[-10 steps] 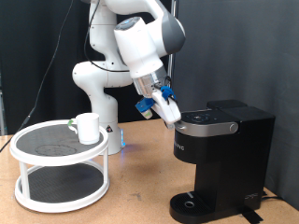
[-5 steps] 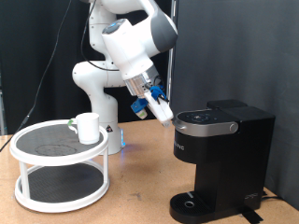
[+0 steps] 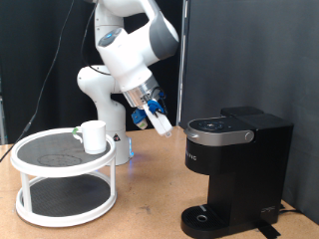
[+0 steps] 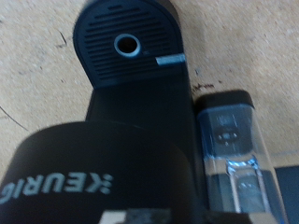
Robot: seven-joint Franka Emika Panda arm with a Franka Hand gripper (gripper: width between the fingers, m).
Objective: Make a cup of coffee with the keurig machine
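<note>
The black keurig machine (image 3: 237, 164) stands at the exterior view's right with its lid down and its round drip tray (image 3: 204, 217) bare. The white cup (image 3: 94, 136) stands on the top tier of a round stand at the exterior view's left. My gripper (image 3: 162, 123) hangs in the air between them, just left of the machine's top and apart from it, with nothing seen in it. The wrist view looks down on the machine's lid (image 4: 93, 177), the drip tray (image 4: 126, 44) and the water tank (image 4: 234, 140); the fingertips just show at the bottom edge there.
The white two-tier round stand (image 3: 65, 184) takes up the exterior view's lower left on the wooden table (image 3: 150, 204). The arm's white base (image 3: 105, 95) stands behind it. A black curtain closes the back.
My gripper has moved away from the machine's top, towards the exterior view's left. The cup and the machine have not moved.
</note>
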